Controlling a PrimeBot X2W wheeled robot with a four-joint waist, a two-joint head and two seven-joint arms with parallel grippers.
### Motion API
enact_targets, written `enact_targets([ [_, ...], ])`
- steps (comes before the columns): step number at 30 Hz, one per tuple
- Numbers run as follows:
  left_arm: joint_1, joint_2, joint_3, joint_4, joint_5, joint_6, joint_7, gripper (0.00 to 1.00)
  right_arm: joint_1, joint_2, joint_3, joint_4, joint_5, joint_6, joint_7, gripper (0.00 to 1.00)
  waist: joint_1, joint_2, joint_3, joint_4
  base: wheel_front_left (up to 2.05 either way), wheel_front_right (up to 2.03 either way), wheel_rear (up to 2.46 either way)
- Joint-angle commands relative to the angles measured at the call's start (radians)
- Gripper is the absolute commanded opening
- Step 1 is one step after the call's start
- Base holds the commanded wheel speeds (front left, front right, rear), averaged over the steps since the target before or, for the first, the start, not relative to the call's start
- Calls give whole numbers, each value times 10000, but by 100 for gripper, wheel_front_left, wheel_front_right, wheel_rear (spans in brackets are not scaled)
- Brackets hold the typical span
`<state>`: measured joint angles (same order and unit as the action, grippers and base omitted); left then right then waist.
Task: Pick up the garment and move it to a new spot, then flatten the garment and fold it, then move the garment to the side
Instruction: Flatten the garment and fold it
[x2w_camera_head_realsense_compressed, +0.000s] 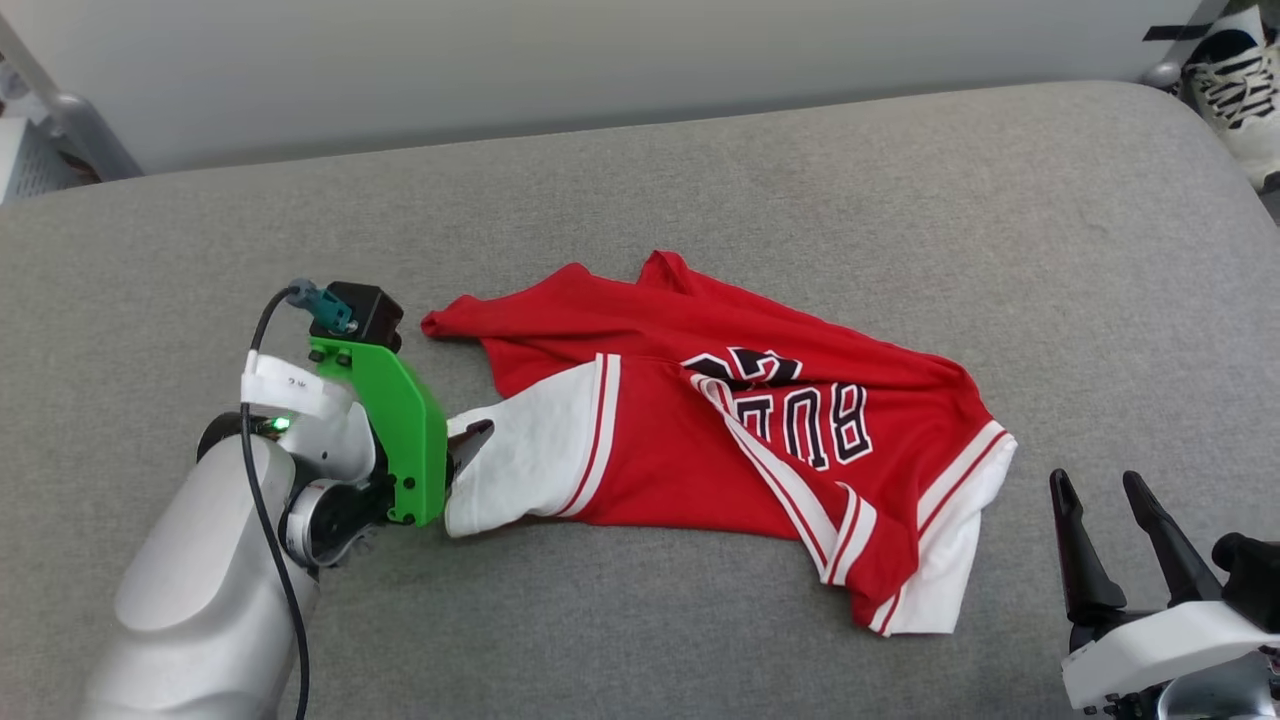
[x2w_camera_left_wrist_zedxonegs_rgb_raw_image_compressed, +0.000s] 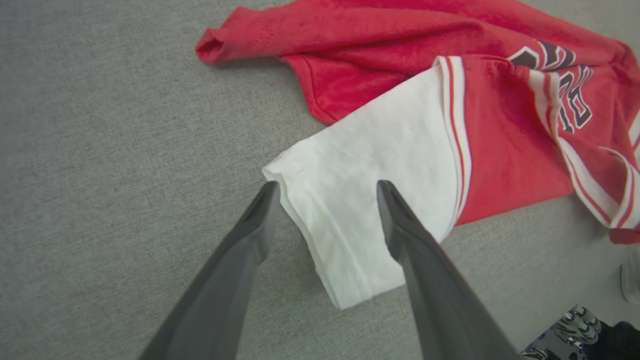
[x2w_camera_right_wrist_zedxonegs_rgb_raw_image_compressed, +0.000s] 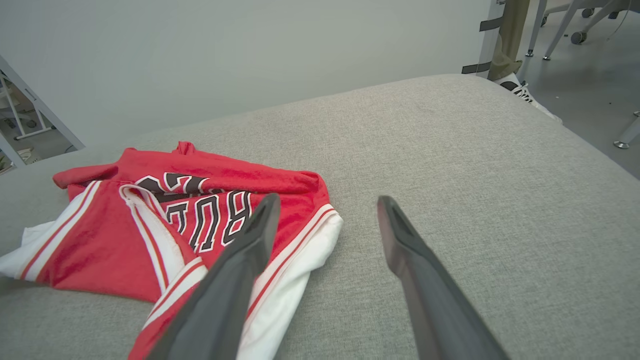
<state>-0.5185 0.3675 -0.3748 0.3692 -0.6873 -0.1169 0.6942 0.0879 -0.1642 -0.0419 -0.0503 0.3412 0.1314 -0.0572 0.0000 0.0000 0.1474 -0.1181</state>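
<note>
**Right gripper** (x2w_camera_head_realsense_compressed: 1095, 482), lower right: jaws spread wide, empty, near the garment (x2w_camera_head_realsense_compressed: 700, 440) but not touching it. **Left gripper** (x2w_camera_left_wrist_zedxonegs_rgb_raw_image_compressed: 325, 185): jaws equally wide, straddling the edge of a white sleeve (x2w_camera_left_wrist_zedxonegs_rgb_raw_image_compressed: 360, 150), not closed on it. The garment, a crumpled red jersey T-shirt with black lettering, lies mid-way across the grey upholstered cushion (x2w_camera_head_realsense_compressed: 640, 160). Beyond it, a white sneaker (x2w_camera_head_realsense_compressed: 1235, 90) and a pale wall (x2w_camera_head_realsense_compressed: 600, 60).

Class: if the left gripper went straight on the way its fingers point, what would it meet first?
The left gripper would probably meet the white sleeve of the garment, lying between its open fingers; depth is unclear.
</note>
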Motion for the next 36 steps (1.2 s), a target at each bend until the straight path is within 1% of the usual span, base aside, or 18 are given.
enact_targets([
  [1, -258, 84, -91, 163, 64, 52, 131, 100, -165, 50, 41, -4, -74, -7, -26, 100, 0, 0, 293, -282, 0, 0, 0],
  [6, -717, 194, -296, 876, 339, 45, 185, 100, -355, 87, 148, 90, -107, -7, -92, 100, 0, 0, 633, -519, 0, 0, 0],
  [14, -1070, 312, -570, 1944, 886, 7, -695, 100, -522, 84, 200, 181, -107, -7, -183, 100, 0, 0, 1049, -685, 0, 0, 0],
  [19, -1154, 351, -884, 2659, 1094, -38, -899, 100, -571, 66, 229, 199, -129, -7, -204, 100, 0, 0, 1156, -691, 0, 0, 0],
  [20, -1128, 316, -976, 2802, 1025, -57, -775, 2, -575, 62, 224, 201, -135, -7, -200, 100, 0, 0, 1156, -674, 0, 0, 0],
  [21, -1106, 296, -1043, 2885, 950, -72, -676, 0, -576, 57, 215, 201, -140, -7, -193, 100, 0, 0, 1155, -657, 0, 0, 0],
  [28, -1001, 213, -1315, 3015, 448, -125, -815, 0, -522, -37, 128, 185, -209, -7, -78, 100, 0, 0, 924, -354, 0, 0, 0],
  [32, -997, 201, -1182, 3046, 224, -130, -1485, 0, -490, -100, 153, 169, -228, -7, 8, 100, 0, 0, 684, -175, 0, 0, 0],
  [36, -934, 256, -790, 3023, -19, -130, -2423, 0, -403, -129, 144, 136, -241, -7, 146, 100, 0, 0, 361, 19, 0, 0, 0],
])
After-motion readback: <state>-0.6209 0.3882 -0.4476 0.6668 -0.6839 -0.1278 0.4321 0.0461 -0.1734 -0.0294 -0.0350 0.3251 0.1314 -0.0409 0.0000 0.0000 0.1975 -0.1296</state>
